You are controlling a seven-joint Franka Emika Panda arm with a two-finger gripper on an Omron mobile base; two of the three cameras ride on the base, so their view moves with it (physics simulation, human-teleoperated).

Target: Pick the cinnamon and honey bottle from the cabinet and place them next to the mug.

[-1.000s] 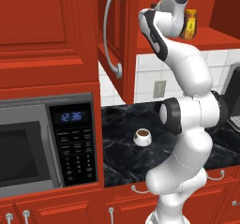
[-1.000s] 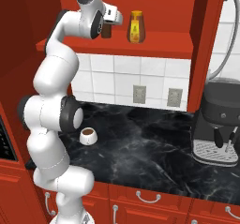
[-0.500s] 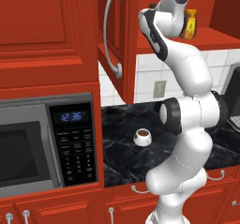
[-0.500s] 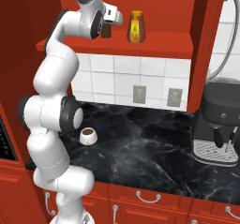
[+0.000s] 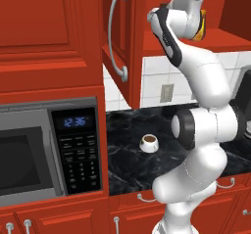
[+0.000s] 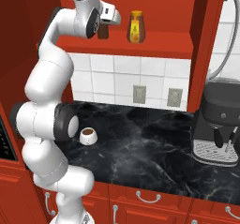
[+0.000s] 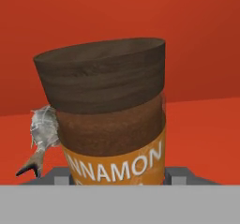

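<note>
Up on the shelf of the red wooden wall cabinet (image 6: 154,49), the two-finger gripper (image 6: 105,30) is clamped around the dark brown cylindrical cinnamon bottle (image 7: 110,120), beside the amber-orange honey bottle (image 6: 135,26).

Red cabinet shelf (image 6: 154,47) bears cinnamon (image 7: 110,120) and honey bottle (image 6: 136,26); black counter (image 6: 154,143) bears mug (image 6: 87,135).

We saw open shelf between the cinnamon (image 6: 103,31) and honey bottle (image 6: 136,26); the cabinet (image 5: 128,42) door stood left.
</note>
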